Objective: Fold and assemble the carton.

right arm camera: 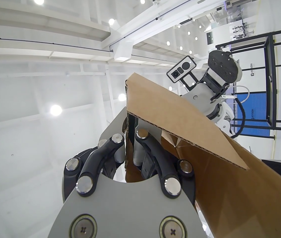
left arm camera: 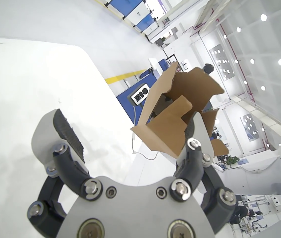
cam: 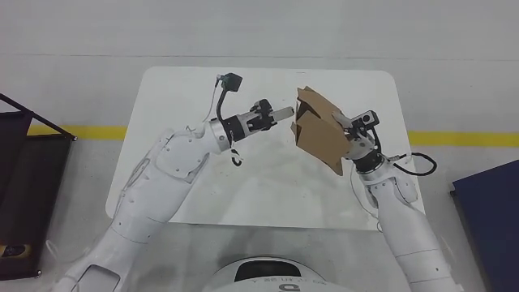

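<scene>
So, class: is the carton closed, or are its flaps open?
Open. The carton has flaps sticking out unfolded, inside showing; the right gripper pinches one wall.

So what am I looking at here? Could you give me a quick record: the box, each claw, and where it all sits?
carton: brown cardboard, partly folded, flaps loose, held tilted above the table
right claw: shut on one wall of the carton, holding it up
left claw: open, beside the carton, not touching its flaps
table: white, under both arms
stage: carton not yet assembled
</scene>
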